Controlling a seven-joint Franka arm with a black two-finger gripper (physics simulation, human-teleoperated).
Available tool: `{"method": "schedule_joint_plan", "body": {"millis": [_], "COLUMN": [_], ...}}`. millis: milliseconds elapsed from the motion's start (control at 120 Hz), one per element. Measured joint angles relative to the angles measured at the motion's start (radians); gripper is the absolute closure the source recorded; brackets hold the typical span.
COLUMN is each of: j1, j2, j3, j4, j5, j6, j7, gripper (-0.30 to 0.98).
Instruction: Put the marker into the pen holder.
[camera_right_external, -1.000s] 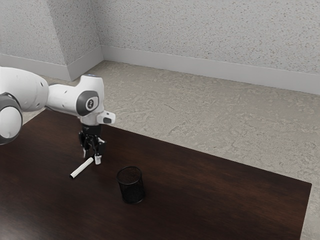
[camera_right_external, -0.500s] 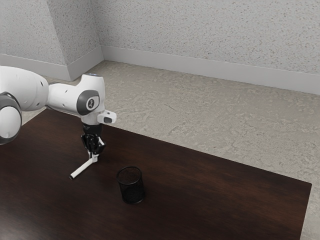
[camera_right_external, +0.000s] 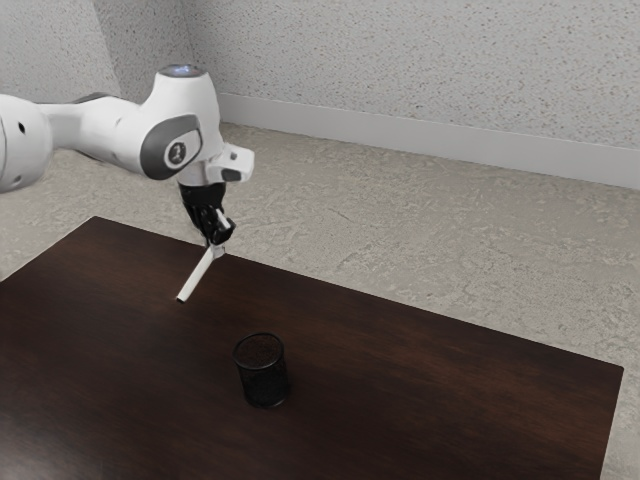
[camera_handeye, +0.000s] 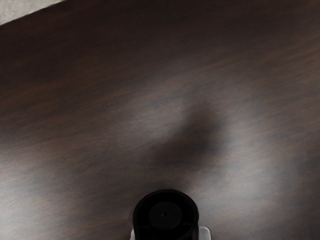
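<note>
A white-and-silver robot arm (camera_right_external: 190, 120) holds a slim white marker with a black tip (camera_right_external: 198, 276) near the far edge of a dark brown wooden bench (camera_right_external: 450, 400), toward the corner at the exterior view's left. The jaws are closed on the marker at one end, parted only by its width; the rest slants down and out, apparently clear of the wood. The round black mesh pen holder (camera_right_external: 264, 385) stands upright and empty-looking, well in from that far edge. The slant is the likeliest spoiler: carried over as it is, the free end could strike the rim and tip the cup, or swivel in the end-only grip. Let go before the tip is inside the opening, the marker could fall across the rim and roll away.
</note>
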Motion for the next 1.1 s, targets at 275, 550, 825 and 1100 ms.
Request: {"method": "schedule_joint_plan", "body": {"millis": [275,550,825,1100], "j1": [-0.059,-0.033,-0.04,-0.033], "j2": [-0.352,-0.518,-0.578,-0.563], "j3": [-0.155,-0.25,-0.258,-0.258], "j4": [-0.398,-0.616,-0.663,-0.705], "j5": [0.006,-0.03,-0.286,-0.36], "j6": [0.341,0.64,0.581,0.528], "j7": [-0.028,-0.072,-0.109,-0.137], "gripper": [0.79,0.78,0.77,0.75]}}
